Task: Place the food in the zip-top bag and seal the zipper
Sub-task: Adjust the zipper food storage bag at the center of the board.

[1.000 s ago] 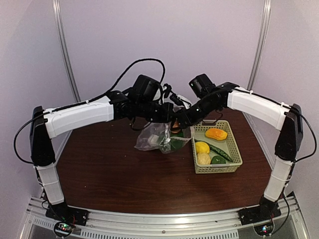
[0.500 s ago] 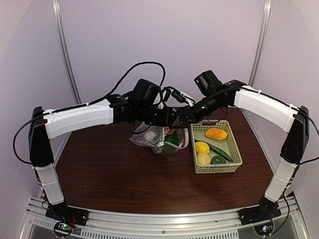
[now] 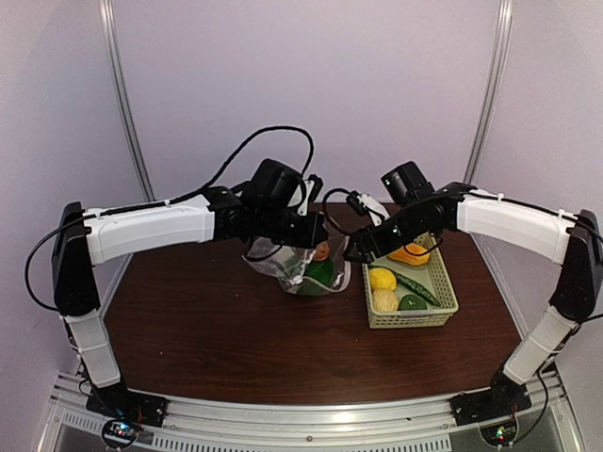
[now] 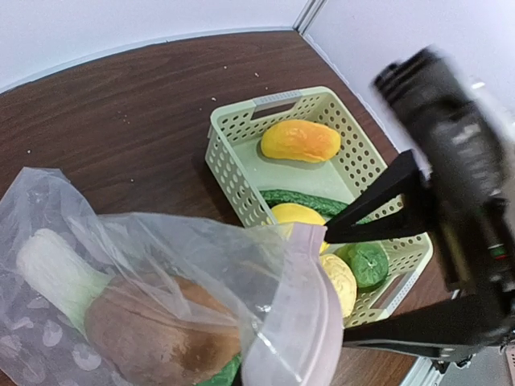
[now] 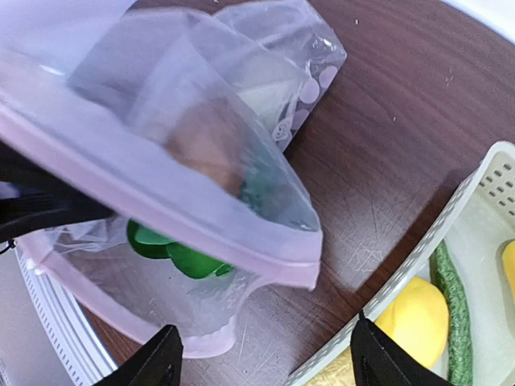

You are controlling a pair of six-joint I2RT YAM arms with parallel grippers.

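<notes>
My left tool (image 3: 311, 243) clenches the zip-top bag's (image 5: 201, 153) rim near the counter's (image 3: 217, 320) far edge. My right tool (image 5: 269, 355) hangs released between bag and basket (image 3: 410, 320).

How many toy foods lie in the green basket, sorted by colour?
orange piece: 1
yellow lemon: 1
pale beige melon: 1
green cucumber and pepper: 2
Total in the basket: 5
</notes>
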